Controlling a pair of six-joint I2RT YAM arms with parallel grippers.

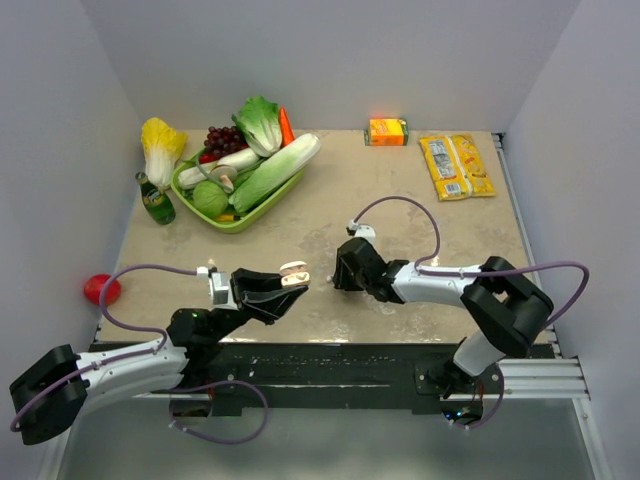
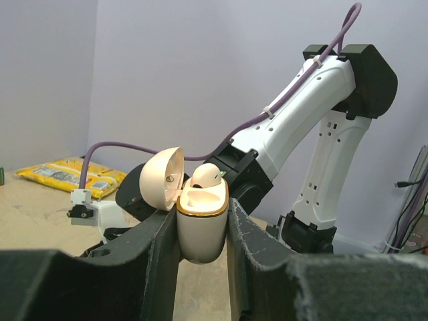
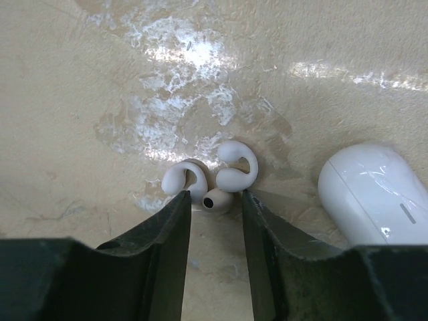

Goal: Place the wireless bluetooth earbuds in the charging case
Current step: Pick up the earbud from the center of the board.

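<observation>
My left gripper is shut on the cream charging case and holds it upright above the table's near edge. The case's lid is swung open to the left, and one earbud pokes out of its far socket. My right gripper points down at the table, open. Just past its tips lie two white curved earbud pieces and a small tan bud tip. The fingertips flank these pieces without clasping any.
A smooth white rounded object lies on the table right of my right gripper. Far left stands a green tray of vegetables with a green bottle beside it. An orange carton and yellow packets lie at the back. A red ball sits off the left edge.
</observation>
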